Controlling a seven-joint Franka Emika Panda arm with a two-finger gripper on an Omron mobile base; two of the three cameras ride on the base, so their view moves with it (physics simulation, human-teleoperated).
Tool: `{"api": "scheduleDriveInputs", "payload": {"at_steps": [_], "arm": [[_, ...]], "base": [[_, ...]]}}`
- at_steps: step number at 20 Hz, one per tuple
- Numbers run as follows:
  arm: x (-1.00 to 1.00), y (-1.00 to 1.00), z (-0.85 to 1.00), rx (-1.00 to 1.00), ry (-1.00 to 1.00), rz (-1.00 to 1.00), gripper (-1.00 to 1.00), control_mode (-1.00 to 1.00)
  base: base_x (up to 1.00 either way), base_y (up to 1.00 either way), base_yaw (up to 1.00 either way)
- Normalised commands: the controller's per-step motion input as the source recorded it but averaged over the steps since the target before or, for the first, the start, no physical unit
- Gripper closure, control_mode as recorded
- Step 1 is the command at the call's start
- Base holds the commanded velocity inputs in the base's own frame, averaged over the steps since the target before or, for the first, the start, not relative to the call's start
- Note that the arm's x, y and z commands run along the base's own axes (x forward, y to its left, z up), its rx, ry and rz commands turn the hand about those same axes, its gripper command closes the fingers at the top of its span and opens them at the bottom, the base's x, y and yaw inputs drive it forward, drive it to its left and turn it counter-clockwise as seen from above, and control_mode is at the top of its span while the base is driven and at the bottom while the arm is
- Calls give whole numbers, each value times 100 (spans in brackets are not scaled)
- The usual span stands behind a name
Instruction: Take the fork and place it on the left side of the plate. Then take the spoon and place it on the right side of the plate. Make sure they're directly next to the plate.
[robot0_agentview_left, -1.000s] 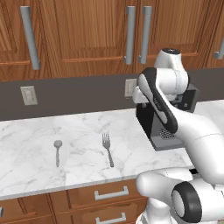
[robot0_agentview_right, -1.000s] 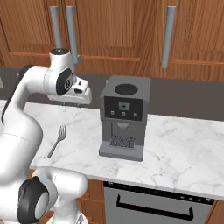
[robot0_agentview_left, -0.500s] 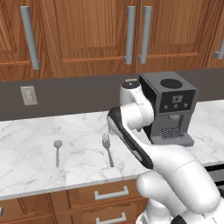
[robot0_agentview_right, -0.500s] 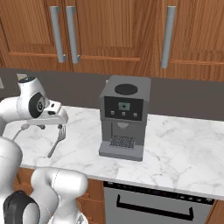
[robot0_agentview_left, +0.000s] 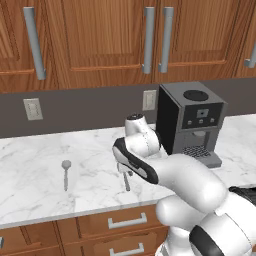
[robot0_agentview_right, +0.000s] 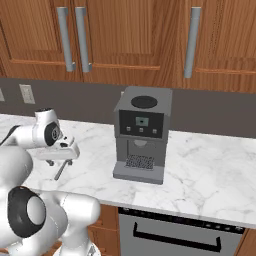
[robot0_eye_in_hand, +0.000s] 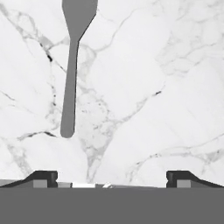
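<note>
**Reaching for the fork — first pick not yet made**

The white marble tabletop (robot0_agentview_left: 30, 170) carries the black-and-grey coffee machine (robot0_agentview_left: 189, 122), taken here as landmark. The slim grey metal fork (robot0_eye_in_hand: 72, 65) lies flat on the marble well to the left of that machine, and the small grey metal spoon (robot0_agentview_left: 65, 172) lies farther left again, well apart from the fork.

The step in hand looks like the approach to the fork. The gripper (robot0_eye_in_hand: 111, 177) hovers above it with the fingers (robot0_eye_in_hand: 43, 177) spread wide and empty — nothing between them. In the hand view the fork's handle end sits just ahead of one fingertip, off the midline. The next move likely calls for centring over the handle, descending, then closing.
</note>
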Motion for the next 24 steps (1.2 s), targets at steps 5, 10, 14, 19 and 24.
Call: {"api": "scheduleDriveInputs", "payload": {"at_steps": [5,10,14,19,24], "arm": [[44,17,-39,0,9,-3,-100,-100],[33,15,-42,0,2,-4,-100,-100],[20,13,-42,0,-1,-3,-100,-100],[15,8,-33,0,-1,-5,-100,-100],[4,1,-23,1,-2,-4,-100,-100]], "base": [[0,0,0],[0,0,0],[0,0,0],[0,0,0],[0,0,0]]}}
